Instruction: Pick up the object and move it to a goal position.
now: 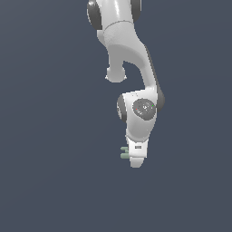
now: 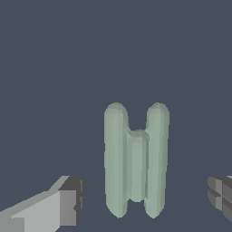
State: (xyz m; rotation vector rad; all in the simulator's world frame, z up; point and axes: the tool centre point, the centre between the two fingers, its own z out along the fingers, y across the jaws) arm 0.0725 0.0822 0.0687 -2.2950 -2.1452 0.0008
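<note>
The object (image 2: 136, 161) is a pale sage-green piece of two long rounded bars joined by a shorter middle bar. In the wrist view it lies on the dark floor between my two fingertips, with a clear gap on each side. One fingertip (image 2: 72, 201) and the other (image 2: 221, 195) stand wide apart, so the gripper (image 2: 147, 199) is open. In the exterior view only the ends of the object (image 1: 123, 152) stick out on the exterior view's left of the white hand (image 1: 137, 156), which hangs straight down over it and hides the fingers.
The plain dark grey-blue floor (image 1: 50, 181) runs all around. The white arm (image 1: 131, 59) reaches down from the top of the exterior view.
</note>
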